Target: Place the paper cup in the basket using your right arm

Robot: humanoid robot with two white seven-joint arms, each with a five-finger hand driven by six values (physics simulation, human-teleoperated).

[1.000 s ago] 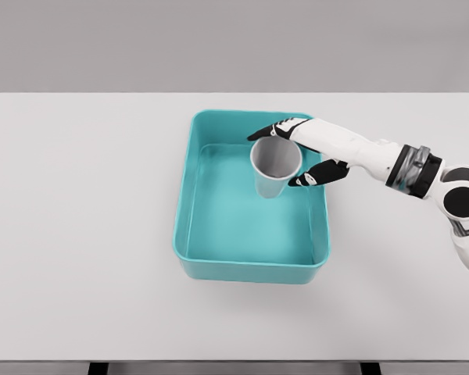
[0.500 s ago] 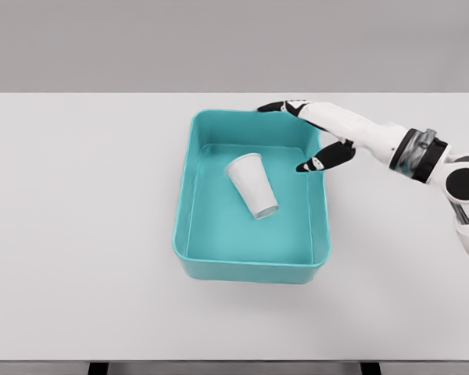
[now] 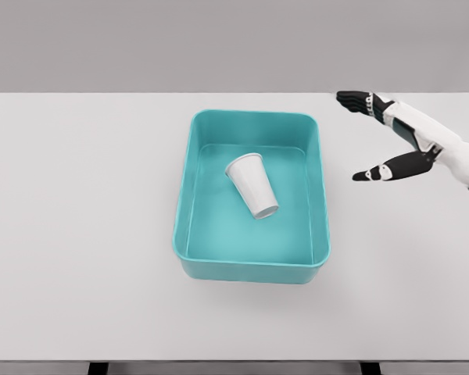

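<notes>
A white paper cup (image 3: 252, 186) lies on its side on the floor of the teal basket (image 3: 250, 270), its mouth pointing to the upper left. The basket stands in the middle of the white table. My right hand (image 3: 360, 137) hovers to the right of the basket, clear of its rim, with fingers spread and nothing held. Its arm enters from the right edge. The left arm does not show.
The white table (image 3: 78, 234) stretches wide on both sides of the basket. Its front edge runs along the bottom of the view, and a grey wall stands behind it.
My right hand let go of the cup, which dropped and tipped onto its side in the basket. The hand then drew back to the right, away from the basket.
</notes>
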